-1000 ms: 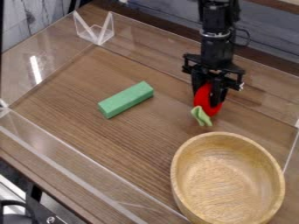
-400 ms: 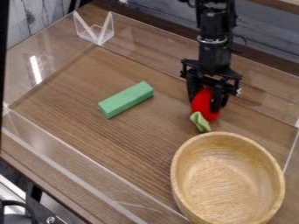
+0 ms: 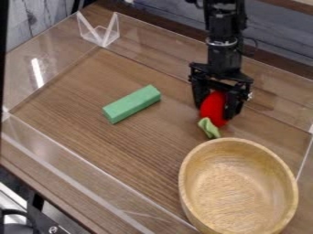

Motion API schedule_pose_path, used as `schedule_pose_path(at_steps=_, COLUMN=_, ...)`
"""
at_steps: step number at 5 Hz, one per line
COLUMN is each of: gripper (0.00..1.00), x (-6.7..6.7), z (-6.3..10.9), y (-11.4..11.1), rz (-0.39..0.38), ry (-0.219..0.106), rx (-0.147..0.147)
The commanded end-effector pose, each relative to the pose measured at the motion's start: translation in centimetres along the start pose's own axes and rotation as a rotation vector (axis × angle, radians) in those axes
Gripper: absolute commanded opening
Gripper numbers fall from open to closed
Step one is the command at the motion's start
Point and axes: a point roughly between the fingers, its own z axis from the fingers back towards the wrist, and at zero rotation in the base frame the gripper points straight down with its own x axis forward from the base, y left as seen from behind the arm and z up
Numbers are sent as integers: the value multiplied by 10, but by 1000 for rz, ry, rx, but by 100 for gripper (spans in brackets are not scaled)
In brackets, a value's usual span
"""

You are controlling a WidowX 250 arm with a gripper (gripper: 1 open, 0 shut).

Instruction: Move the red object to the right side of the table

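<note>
Sitting nearest: a wide, round bowl of pale wood (image 3: 188,186), low on the right of the view, its pale inside facing up. I'll place everything else from this bowl.
Level with the bowl, far left: some dark, curved thing (image 3: 17,216) at the corner of the view, too cut off for me to name.
Under the bowl: the brown wood-grain table (image 3: 104,151), its boards running on to the left and away behind.
Just beyond the bowl: the small, rounded red toy fruit (image 3: 213,115) rests on the table, its light green leafy end (image 3: 210,131) pointing back towards the bowl. No strip of wood shows between the two; the leafy end reaches the bowl's rim in the view.
Left of the bowl and farther off: a flat, rectangular green block (image 3: 132,104), lying slantwise, well apart from the fruit.
Above the fruit, beyond the bowl: the black, jointed gripper (image 3: 218,97), pointing down, its fingers about the fruit's upper part. Whether they're open or gripping it, I can't tell; dark parts hide the contact.
Farther past the bowl: the dark robot arm (image 3: 225,15) rises out of the top of the view.
Farthest from the bowl, away to the left: a small, clear, angular plastic piece (image 3: 98,31) near the table's far corner.
</note>
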Motion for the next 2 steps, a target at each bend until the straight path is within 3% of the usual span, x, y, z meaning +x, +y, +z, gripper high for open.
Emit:
schedule_pose_path(at_steps=1, gripper=100, x=-2, z=45, y=-3, rz=-15, ry=-104, rx=-2)
schedule_pose_path(at_steps=2, gripper=100, x=-10, z=80, y=-5, rz=-14, ry=-179, rx=-5)
